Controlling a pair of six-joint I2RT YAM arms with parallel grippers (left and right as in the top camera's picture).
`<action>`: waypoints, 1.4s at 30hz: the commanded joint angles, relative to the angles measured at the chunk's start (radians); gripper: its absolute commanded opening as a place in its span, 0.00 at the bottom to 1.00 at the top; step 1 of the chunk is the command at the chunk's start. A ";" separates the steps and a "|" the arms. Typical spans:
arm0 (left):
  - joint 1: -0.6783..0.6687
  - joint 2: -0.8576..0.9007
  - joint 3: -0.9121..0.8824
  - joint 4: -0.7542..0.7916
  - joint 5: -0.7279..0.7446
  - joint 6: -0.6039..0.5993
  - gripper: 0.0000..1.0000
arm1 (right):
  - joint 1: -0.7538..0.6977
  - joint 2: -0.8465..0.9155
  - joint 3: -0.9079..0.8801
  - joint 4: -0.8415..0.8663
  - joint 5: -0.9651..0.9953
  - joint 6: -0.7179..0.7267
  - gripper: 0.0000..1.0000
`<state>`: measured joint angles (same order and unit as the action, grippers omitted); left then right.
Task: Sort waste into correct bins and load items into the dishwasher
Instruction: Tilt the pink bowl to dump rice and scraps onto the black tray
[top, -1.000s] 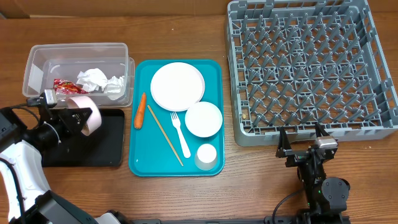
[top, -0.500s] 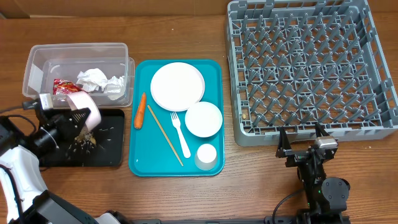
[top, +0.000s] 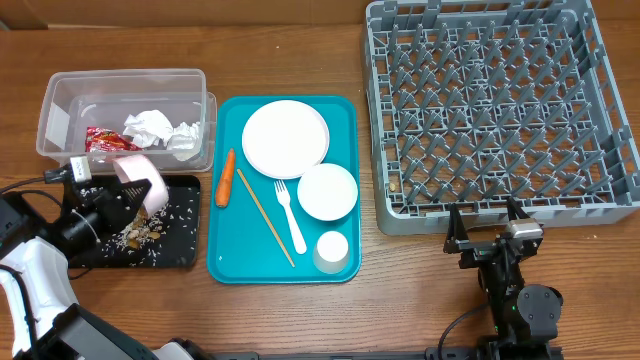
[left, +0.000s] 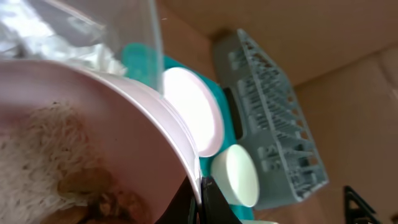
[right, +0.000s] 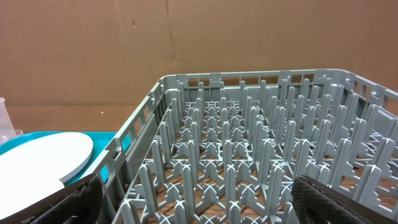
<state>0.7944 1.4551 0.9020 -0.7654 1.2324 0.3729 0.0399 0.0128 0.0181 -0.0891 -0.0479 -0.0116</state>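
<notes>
Left gripper (top: 108, 200) is pinched tight on the rim of a pale bowl (top: 140, 180), holding it tipped steeply with its mouth down over the black tray (top: 175, 250). Beige food scraps and grains (top: 140, 228) lie scattered on the tray under the bowl's lip. The wrist view shows a clump of them clinging to the inside wall.

To finish this pour cleanly, I would hold the lip low and well inside the tray's edges so loose grains do not bounce onto the counter (top: 400, 290). A little more tilt or a gentle shake should free the sticky clump. The pinch must stay firm, because the whole bowl hangs from one spot on its rim.

Just behind the tray, the clear tub (top: 58, 95) holds crumpled napkins (top: 160, 130) and a red wrapper (top: 100, 138). The bowl is near the tub's front wall, so any swing should be kept small.

To the right, the teal tray (top: 225, 262) carries a carrot (top: 226, 177), a wooden stick (top: 265, 230), a plate (top: 285, 138), a fork (top: 291, 215), a second bowl (top: 327, 191) and a cup (top: 331, 247).

Farther right stands the dish rack (top: 500, 110), where the scraped bowl should go next. In front of it the right gripper (top: 485, 225) rests with its jaws spread wide, holding nothing.
</notes>
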 joint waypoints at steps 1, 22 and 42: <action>0.006 -0.004 -0.006 -0.042 0.190 0.124 0.04 | -0.002 -0.010 -0.010 0.008 0.001 -0.004 1.00; 0.238 -0.004 -0.011 -0.391 0.349 0.464 0.04 | -0.002 -0.010 -0.010 0.008 0.001 -0.004 1.00; 0.261 -0.001 -0.011 -0.453 0.346 0.460 0.04 | -0.002 -0.010 -0.010 0.008 0.001 -0.004 1.00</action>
<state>1.0500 1.4551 0.8955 -1.2404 1.5536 0.8425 0.0399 0.0128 0.0181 -0.0891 -0.0475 -0.0113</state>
